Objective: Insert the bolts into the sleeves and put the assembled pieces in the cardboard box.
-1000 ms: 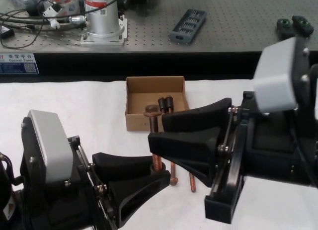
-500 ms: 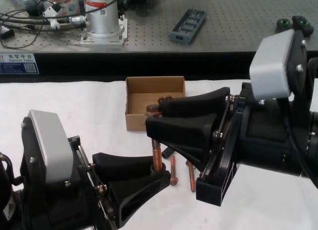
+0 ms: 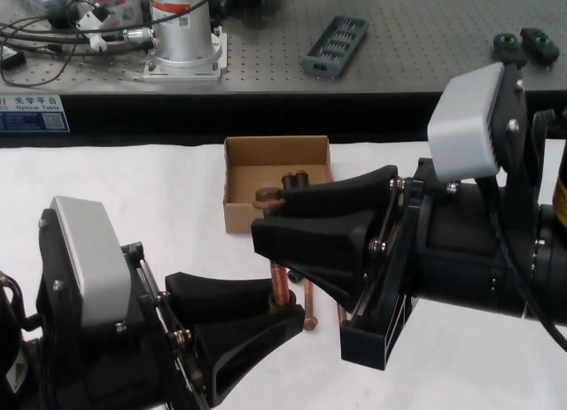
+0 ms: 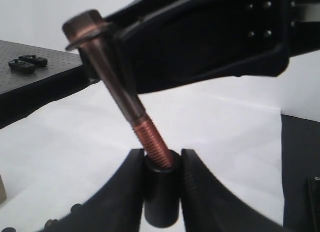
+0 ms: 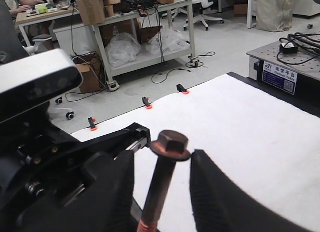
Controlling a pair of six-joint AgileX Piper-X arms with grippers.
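at frame centre the right gripper (image 3: 270,218) closes around the bolt (image 3: 277,282) near-upright, head up, threaded tip in the sleeve (image 4: 161,199) the left gripper (image 4: 161,164) pinches.

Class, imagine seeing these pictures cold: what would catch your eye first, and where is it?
Front and centre, a copper bolt stands tilted between the right pincer's closing fingers, its threaded tip entering the black sleeve gripped by the left pincer. Behind them, on the white cloth, stands the open cardboard box with dark pieces inside.
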